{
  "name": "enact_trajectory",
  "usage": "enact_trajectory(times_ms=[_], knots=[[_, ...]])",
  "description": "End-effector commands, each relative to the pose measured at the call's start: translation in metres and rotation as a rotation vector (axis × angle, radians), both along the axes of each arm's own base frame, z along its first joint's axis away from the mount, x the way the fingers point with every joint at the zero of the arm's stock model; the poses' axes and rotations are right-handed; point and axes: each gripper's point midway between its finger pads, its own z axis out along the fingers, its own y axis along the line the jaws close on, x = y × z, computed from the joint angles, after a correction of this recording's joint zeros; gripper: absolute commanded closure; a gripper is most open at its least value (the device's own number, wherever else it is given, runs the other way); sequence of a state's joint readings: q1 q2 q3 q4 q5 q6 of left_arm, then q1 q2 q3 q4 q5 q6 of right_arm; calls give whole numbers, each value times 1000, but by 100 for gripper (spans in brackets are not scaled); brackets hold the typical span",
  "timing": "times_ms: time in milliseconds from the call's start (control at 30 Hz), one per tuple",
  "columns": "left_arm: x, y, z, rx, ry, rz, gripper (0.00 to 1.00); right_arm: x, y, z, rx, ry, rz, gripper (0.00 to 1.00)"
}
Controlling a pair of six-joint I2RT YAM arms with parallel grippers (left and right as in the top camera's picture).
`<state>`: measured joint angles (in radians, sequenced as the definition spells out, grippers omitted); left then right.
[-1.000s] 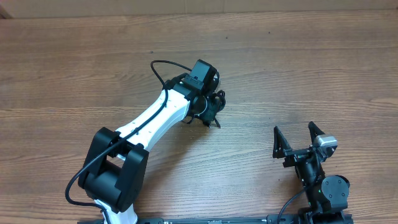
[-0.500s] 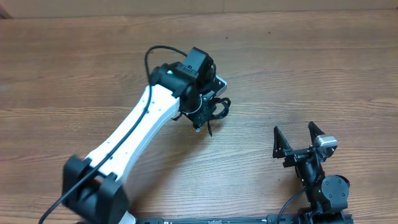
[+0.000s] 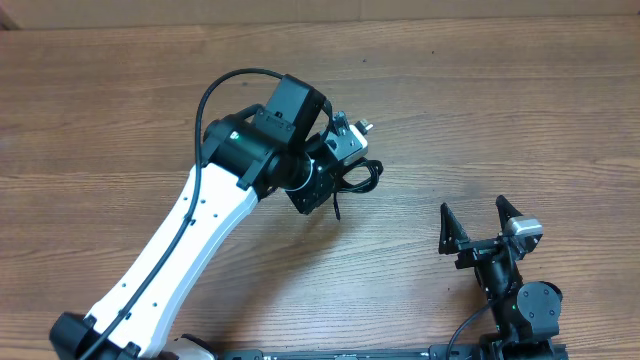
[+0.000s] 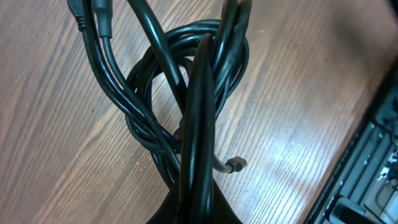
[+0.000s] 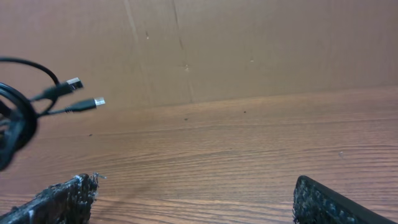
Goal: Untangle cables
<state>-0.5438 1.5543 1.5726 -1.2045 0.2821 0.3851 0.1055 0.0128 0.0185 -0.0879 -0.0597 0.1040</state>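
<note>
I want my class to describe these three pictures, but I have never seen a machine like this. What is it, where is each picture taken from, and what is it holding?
These are two robot arms at a wooden table, each ending in two-finger jaws. The overhead picture looks down from above: the white left arm reaches out, and the right arm sits near the edge, jaws open. The other two pictures come from small cameras on the wrists. The left arm's jaws are closed on a knot of thin black cables, held above the wood. The right wrist view shows two plug ends sticking out in the air.
</note>
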Motion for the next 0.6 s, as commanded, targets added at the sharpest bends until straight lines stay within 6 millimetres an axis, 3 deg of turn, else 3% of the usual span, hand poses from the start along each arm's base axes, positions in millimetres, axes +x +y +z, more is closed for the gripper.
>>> enact_trajectory(times_ms=[0, 133, 300, 433, 567], knots=[[-13, -6, 28, -72, -78, -138, 96, 0, -2, -1, -4, -7, -14, 0], [-31, -9, 33, -105, -66, -244, 96, 0, -1, -1, 4, -6, -4, 0], [-51, -17, 39, -176, -38, -366, 96, -7, 27, 4, 9, -24, 160, 0], [-55, -20, 41, -198, -31, -386, 96, -17, 48, 7, 10, -38, 299, 0], [-53, -23, 43, -221, -17, -352, 96, -18, 50, 11, 93, -15, 308, 0]])
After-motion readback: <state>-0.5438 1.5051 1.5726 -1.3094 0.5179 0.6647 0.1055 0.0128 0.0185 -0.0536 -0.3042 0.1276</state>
